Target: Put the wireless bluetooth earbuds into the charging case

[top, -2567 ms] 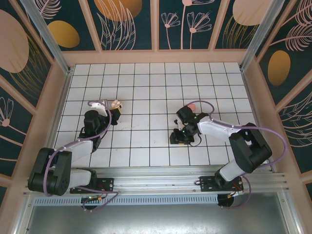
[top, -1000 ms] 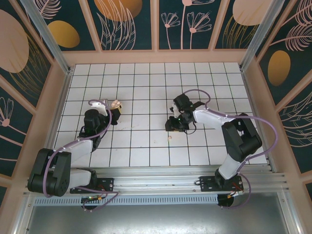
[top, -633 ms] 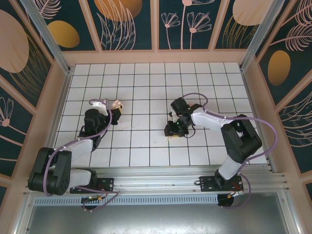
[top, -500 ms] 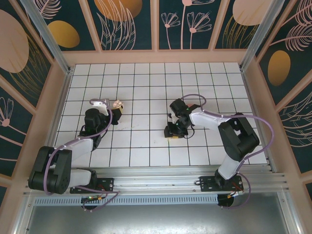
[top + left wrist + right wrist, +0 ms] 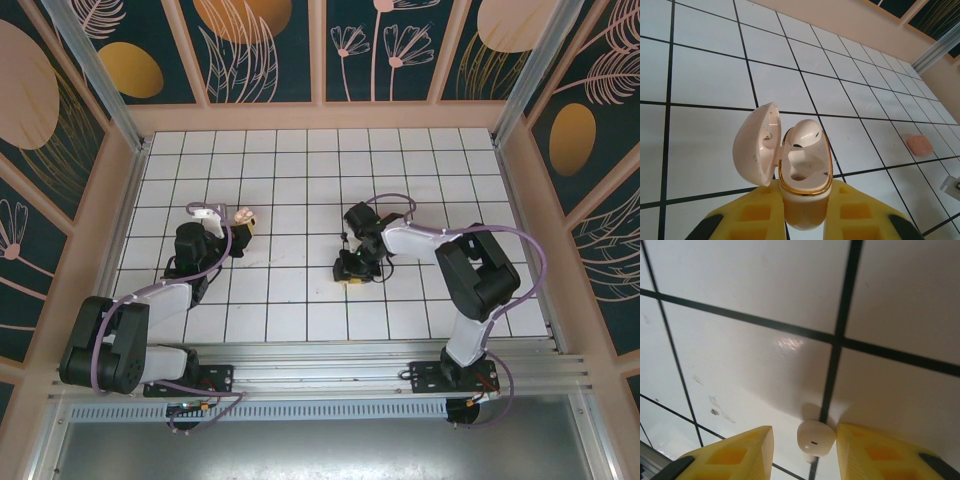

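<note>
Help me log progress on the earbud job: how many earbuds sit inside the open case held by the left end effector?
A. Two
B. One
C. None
B: in the left wrist view, the open case gripped by the left end effector holds a single earbud at its far end, and the nearer hollow is bare.

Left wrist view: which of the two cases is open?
The beige case, clamped in the left gripper, is open, its lid swung aside and one earbud seated inside. The pink case lies shut on the tiles.
</note>
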Available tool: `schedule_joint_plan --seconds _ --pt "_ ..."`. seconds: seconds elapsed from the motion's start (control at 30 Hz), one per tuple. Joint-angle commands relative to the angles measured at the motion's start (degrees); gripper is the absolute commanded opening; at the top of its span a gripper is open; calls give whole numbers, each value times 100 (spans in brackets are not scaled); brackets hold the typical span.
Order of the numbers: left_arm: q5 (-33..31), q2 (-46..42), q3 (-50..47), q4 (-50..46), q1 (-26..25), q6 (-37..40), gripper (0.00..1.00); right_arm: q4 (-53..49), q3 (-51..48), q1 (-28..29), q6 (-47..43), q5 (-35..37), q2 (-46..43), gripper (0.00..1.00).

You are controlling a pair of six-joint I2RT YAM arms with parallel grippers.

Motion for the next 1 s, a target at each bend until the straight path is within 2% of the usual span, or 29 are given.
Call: schedule_joint_plan --seconds 0.0,0.1,0.23,0.47,0.97 --pt "78 -23 155 75 27 102 10 147 268 61 0 -32 27 38" --pt "63 -44 151 43 38 127 10 -54 359 67 -37 129 -87 38" --pt "60 -74 160 -1 27 159 10 -864 611 68 -264 716 -141 38" --pt "77 -42 189 -25 27 175 10 -1454 943 297 -1234 1048 -54 39" --pt "-1 -154 194 -152 27 182 10 -1529 1456 543 -1631 1015 715 38"
